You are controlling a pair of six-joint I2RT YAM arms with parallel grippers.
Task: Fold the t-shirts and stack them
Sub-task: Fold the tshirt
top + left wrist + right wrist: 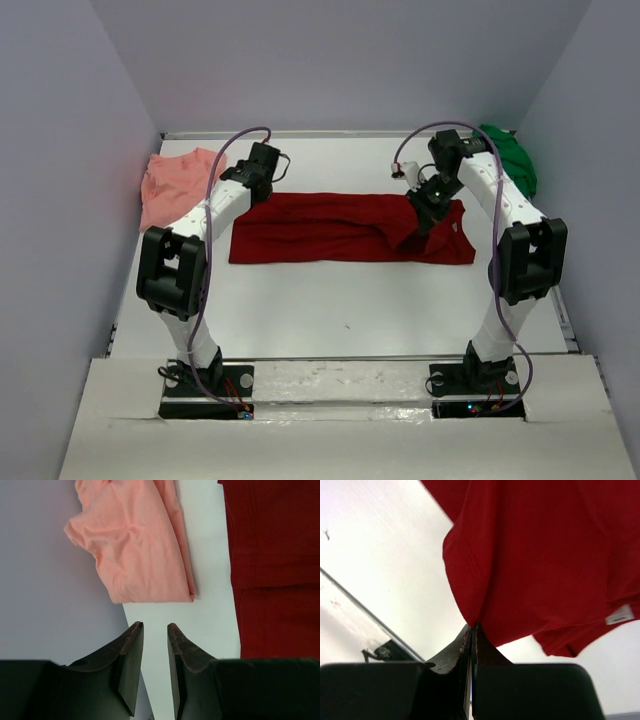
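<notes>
1. The salmon-pink shirt [175,185] lies rumpled in the far left corner of the bench [350,310]. It looks unfolded.
2. The left pincer [155,629] hangs over bare bench near that shirt, its jaws apart and nothing between them.
3. The dark red shirt [330,230] stretches across the middle as a long band, seemingly folded once lengthwise. I judge it partway done.
4. The right pincer [473,629] is clamped together on a fold at that shirt's right end and holds it up off the surface.
5. The green shirt [515,160] sits bunched in the far right corner, untouched. No stack exists yet.
6. The bench is plain white, and pale grey-lilac walls [60,150] close it in on three sides.
</notes>
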